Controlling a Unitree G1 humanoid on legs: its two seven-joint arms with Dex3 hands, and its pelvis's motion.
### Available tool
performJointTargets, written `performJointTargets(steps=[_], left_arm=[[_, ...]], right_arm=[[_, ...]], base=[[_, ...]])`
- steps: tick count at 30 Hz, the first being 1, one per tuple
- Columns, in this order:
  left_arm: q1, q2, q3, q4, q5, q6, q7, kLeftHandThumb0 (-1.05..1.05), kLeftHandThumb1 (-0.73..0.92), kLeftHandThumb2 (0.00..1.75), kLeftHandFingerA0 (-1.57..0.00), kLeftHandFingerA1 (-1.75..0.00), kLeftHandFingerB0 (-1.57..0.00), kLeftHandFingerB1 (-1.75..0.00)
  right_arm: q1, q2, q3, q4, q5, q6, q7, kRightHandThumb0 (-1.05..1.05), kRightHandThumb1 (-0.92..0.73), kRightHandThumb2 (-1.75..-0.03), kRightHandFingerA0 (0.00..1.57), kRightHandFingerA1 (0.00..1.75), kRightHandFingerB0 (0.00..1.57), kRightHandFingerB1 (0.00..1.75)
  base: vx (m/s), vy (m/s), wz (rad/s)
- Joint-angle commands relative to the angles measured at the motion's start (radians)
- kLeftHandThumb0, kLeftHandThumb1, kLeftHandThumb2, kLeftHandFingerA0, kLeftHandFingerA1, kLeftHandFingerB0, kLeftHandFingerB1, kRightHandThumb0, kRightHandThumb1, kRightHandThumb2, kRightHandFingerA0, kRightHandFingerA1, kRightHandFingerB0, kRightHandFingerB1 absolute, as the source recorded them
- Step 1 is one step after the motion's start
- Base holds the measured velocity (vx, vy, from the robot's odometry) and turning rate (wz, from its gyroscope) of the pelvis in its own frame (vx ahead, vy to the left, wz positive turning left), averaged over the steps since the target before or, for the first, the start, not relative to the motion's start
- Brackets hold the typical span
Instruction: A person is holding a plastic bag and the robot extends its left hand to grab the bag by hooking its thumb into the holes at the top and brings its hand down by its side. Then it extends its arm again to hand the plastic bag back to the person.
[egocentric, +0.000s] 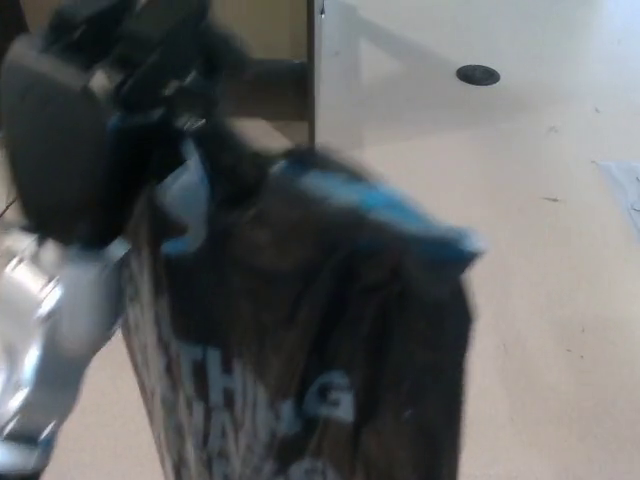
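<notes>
My left hand (85, 120) is at the upper left of the head view, black and blurred, on a silver forearm (50, 330). It is shut on the top of the plastic bag (310, 340), which hangs from it down past the bottom edge. The bag is dark and see-through, with pale lettering low on its side and a bluish sheen along its upper edge. A light handle hole (185, 205) shows just below the hand. My right hand is out of the picture. No person shows.
Beige floor (540, 300) spreads to the right of the bag, with a round dark floor socket (478, 75) at the top. A wooden panel and white wall edge (312, 70) stand behind the bag.
</notes>
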Motion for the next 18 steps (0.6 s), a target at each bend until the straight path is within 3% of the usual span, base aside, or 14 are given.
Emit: performJointTargets(steps=[1, 3, 4, 5, 6, 7, 9, 10, 11, 13, 16, 18], left_arm=[[0.152, 0.030, 0.074, -0.068, -0.076, -0.116, 0.053, -0.06, 0.49, 1.08, -1.18, -1.55, -0.90, -1.16], [0.239, 0.026, 0.100, -0.078, -0.088, -0.166, 0.086, -0.05, 0.50, 1.06, -1.18, -1.54, -0.89, -1.14], [0.281, 0.021, 0.112, -0.085, -0.096, -0.179, 0.092, -0.03, 0.53, 1.09, -1.02, -1.71, -0.80, -1.25], [0.297, 0.017, 0.117, -0.088, -0.099, -0.184, 0.093, -0.03, 0.53, 1.09, -1.02, -1.71, -0.80, -1.25], [0.324, 0.013, 0.124, -0.088, -0.097, -0.194, 0.101, -0.02, 0.53, 1.12, -1.27, -1.36, -0.87, -1.08], [0.376, 0.008, 0.137, -0.086, -0.086, -0.207, 0.121, -0.01, 0.53, 1.13, -1.28, -1.36, -0.89, -1.09], [0.411, 0.000, 0.145, -0.076, -0.080, -0.227, 0.136, -0.01, 0.53, 1.12, -1.29, -1.37, -0.90, -1.08], [0.445, 0.002, 0.145, -0.068, -0.087, -0.252, 0.136, -0.01, 0.48, 1.16, -1.02, -1.70, -0.84, -1.23], [0.491, -0.003, 0.144, -0.060, -0.088, -0.274, 0.143, -0.02, 0.43, 1.20, -0.96, -1.68, -0.83, -1.25], [0.566, -0.017, 0.143, -0.040, -0.060, -0.306, 0.183, -0.01, 0.41, 1.23, -0.98, -1.68, -0.84, -1.26], [0.707, -0.047, 0.130, -0.010, -0.002, -0.333, 0.247, 0.01, 0.49, 1.16, -1.02, -1.70, -0.83, -1.26], [0.763, -0.051, 0.120, 0.028, 0.002, -0.359, 0.266, 0.01, 0.51, 1.18, -0.95, -1.68, -0.82, -1.29]], right_arm=[[0.004, -0.011, 0.001, 0.006, -0.004, 0.004, 0.000, -0.37, -0.73, -0.61, 0.70, 0.47, 0.55, 0.40], [0.008, -0.014, 0.001, 0.009, -0.006, 0.001, 0.000, -0.38, -0.73, -0.60, 0.71, 0.49, 0.55, 0.40], [0.006, -0.013, 0.003, 0.012, -0.009, 0.000, -0.002, -0.43, -0.61, -0.84, 0.66, 0.61, 0.51, 0.53], [0.005, -0.013, 0.003, 0.013, -0.010, 0.000, -0.003, -0.43, -0.61, -0.84, 0.66, 0.61, 0.51, 0.53], [0.004, -0.015, 0.003, 0.012, -0.011, -0.002, -0.003, -0.43, -0.61, -0.84, 0.66, 0.60, 0.51, 0.53], [0.002, -0.014, 0.003, 0.007, -0.012, -0.002, -0.002, -0.38, -0.72, -0.60, 0.72, 0.48, 0.56, 0.40], [-0.008, -0.014, 0.002, 0.006, -0.013, 0.006, 0.001, -0.39, -0.72, -0.60, 0.73, 0.48, 0.56, 0.40], [-0.008, -0.014, 0.002, 0.004, -0.013, 0.012, 0.002, -0.39, -0.73, -0.60, 0.72, 0.48, 0.55, 0.40], [-0.007, -0.012, 0.001, 0.004, -0.012, 0.013, 0.003, -0.38, -0.73, -0.60, 0.73, 0.48, 0.56, 0.40], [-0.010, -0.010, 0.003, 0.009, -0.015, 0.012, 0.000, -0.38, -0.72, -0.61, 0.73, 0.48, 0.56, 0.40], [-0.007, -0.008, 0.009, 0.023, -0.016, -0.006, 0.009, -0.37, -0.72, -0.60, 0.71, 0.49, 0.55, 0.40], [-0.005, -0.006, 0.013, 0.027, -0.019, -0.008, 0.005, -0.36, -0.73, -0.60, 0.71, 0.49, 0.54, 0.40]], base=[[0.00, 0.000, 0.00], [0.00, 0.000, 0.00], [0.00, 0.000, 0.00], [0.00, 0.000, 0.00], [0.00, 0.000, 0.00], [0.00, 0.000, 0.00], [0.00, 0.000, 0.00], [0.00, 0.000, 0.00], [0.00, 0.000, 0.00], [0.00, 0.000, 0.00], [0.00, 0.000, 0.00], [0.00, 0.000, 0.00]])
